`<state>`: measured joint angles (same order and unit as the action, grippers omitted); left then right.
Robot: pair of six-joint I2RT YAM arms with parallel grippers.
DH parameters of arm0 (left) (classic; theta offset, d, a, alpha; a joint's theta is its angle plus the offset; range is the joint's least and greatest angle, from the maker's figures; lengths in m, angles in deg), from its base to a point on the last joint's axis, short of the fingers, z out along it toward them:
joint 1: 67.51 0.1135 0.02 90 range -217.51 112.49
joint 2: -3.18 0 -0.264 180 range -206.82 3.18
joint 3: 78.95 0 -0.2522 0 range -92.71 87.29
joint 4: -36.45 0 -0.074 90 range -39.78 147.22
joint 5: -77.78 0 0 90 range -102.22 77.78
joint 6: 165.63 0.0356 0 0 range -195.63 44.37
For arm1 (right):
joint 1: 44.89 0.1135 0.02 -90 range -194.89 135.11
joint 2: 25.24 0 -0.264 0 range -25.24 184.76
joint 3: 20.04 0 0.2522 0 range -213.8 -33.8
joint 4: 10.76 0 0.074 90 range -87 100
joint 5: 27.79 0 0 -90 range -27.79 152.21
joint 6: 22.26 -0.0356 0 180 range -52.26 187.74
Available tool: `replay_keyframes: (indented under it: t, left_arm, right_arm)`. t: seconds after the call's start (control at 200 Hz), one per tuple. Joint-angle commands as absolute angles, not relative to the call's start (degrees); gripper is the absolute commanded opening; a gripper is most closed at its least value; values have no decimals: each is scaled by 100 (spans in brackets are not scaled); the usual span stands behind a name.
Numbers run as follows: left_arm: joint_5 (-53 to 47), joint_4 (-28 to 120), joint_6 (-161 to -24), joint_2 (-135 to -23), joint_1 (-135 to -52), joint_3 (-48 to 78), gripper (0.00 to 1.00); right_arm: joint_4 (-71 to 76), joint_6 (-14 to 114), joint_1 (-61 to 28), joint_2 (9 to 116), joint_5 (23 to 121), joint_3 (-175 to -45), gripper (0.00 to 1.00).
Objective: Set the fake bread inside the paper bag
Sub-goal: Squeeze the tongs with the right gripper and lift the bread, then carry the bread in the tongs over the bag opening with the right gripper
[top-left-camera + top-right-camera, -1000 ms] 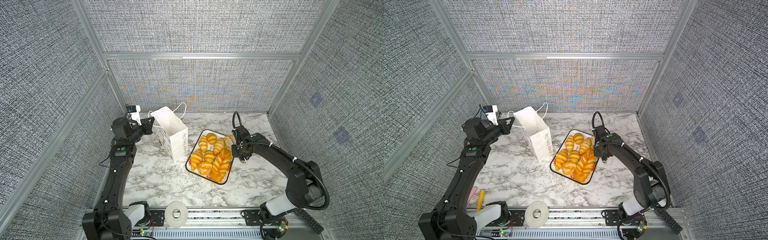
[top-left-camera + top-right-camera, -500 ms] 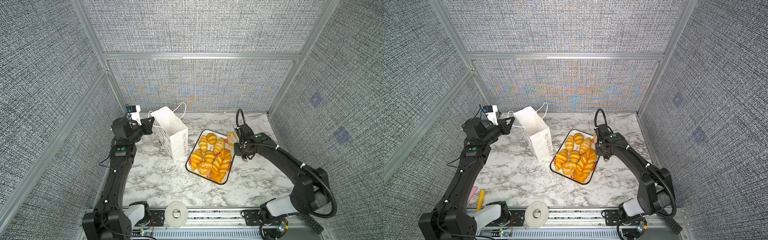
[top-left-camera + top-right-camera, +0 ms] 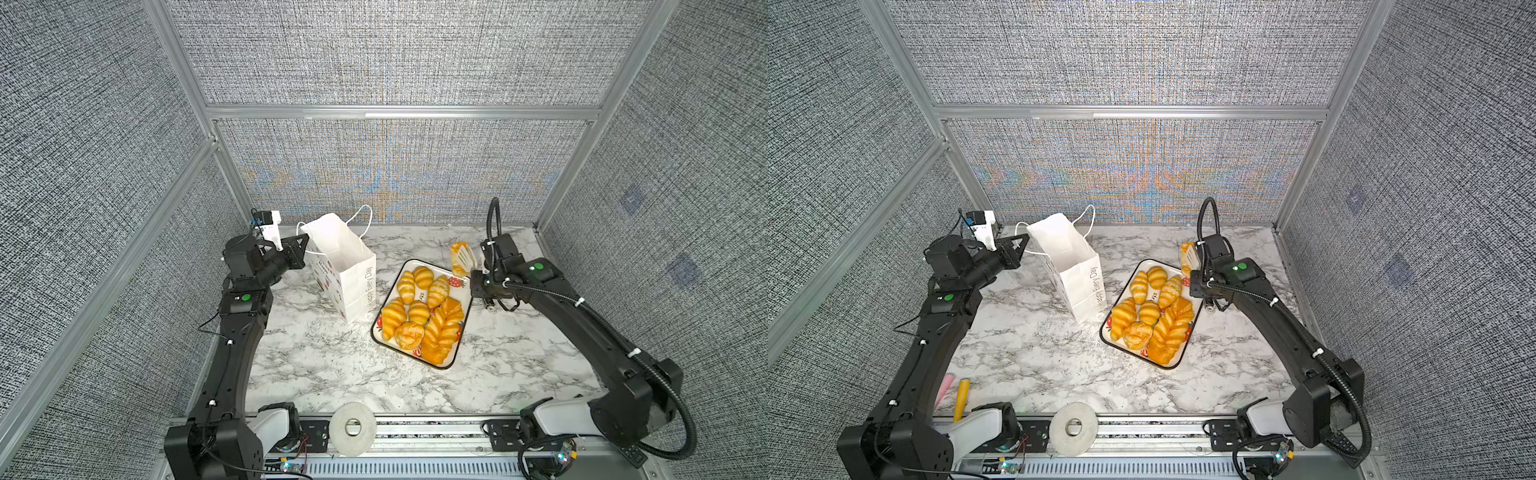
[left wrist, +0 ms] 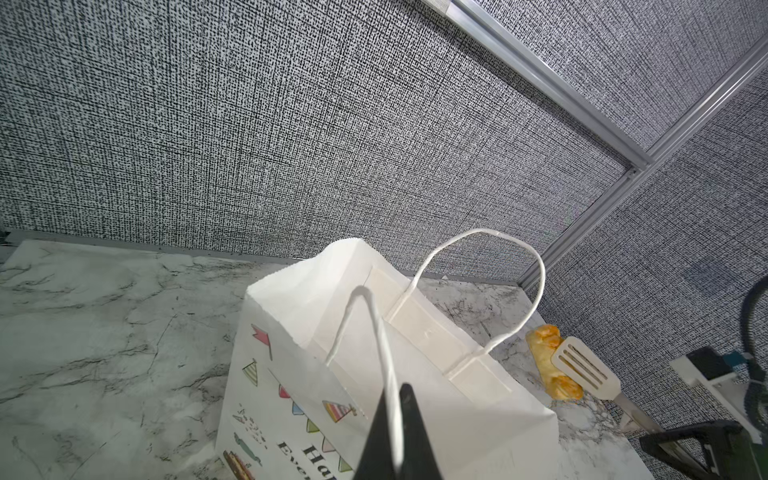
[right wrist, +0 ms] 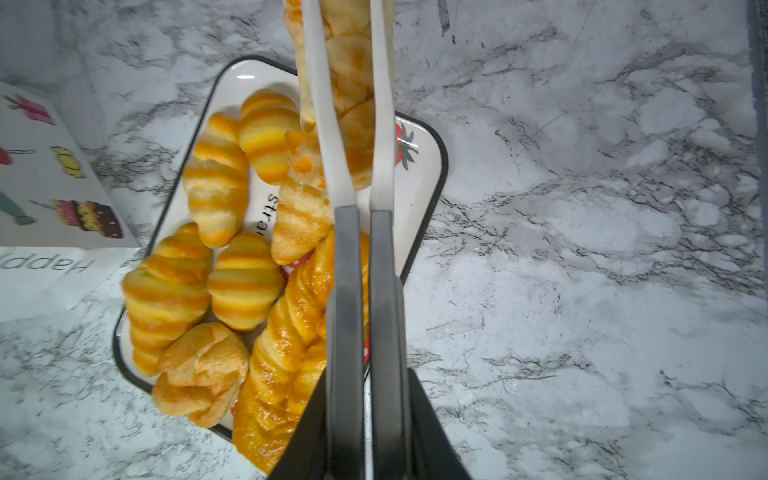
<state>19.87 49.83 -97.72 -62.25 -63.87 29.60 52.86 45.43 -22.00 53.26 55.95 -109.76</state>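
The paper bag (image 3: 345, 270) is seen standing upright left of centre in both top views, its mouth open upward. No bread shows in the part of its inside that can be seen. Just right of it the tray (image 5: 422, 191) is laid, heaped with the rest of the fake bread (image 3: 419, 311). One loaf (image 3: 457, 254) is held clear above the tray's upper right corner, so the bag mouth lies to its left, across the tray. Its long axis is run along the blades of the tongs (image 5: 349, 270), by which it is pinched. The tong handles are squeezed together in the closed right gripper (image 5: 365, 424), on the arm nearer the bread. The left gripper (image 4: 395, 432) is clamped on the bag's near cord handle (image 4: 376, 328), at the bag's left edge.
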Motion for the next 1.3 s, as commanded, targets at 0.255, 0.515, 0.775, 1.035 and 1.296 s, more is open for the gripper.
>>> replay_keyframes:
  t: [0.255,0.515,0.775,1.035,1.296]
  left_arm:
    - [2074,4819,-9778,-6229,-6382,2987,0]
    - [2052,4836,-9762,-6222,-6376,2980,0]
    - [2004,4862,-9756,-6236,-6371,2975,0]
    - [1927,4907,-9716,-6212,-6364,2972,0]
    - [1678,5101,-9653,-6217,-6311,2909,0]
  right_arm:
    - [5124,4374,-1964,5140,6210,-11825,24]
    - [4985,4506,-1426,5271,6137,-12603,24]
    - [4971,4720,-863,5660,6112,-13439,24]
    - [4985,4908,-318,6286,6022,-14272,24]
    - [4971,5049,131,6814,5998,-14856,24]
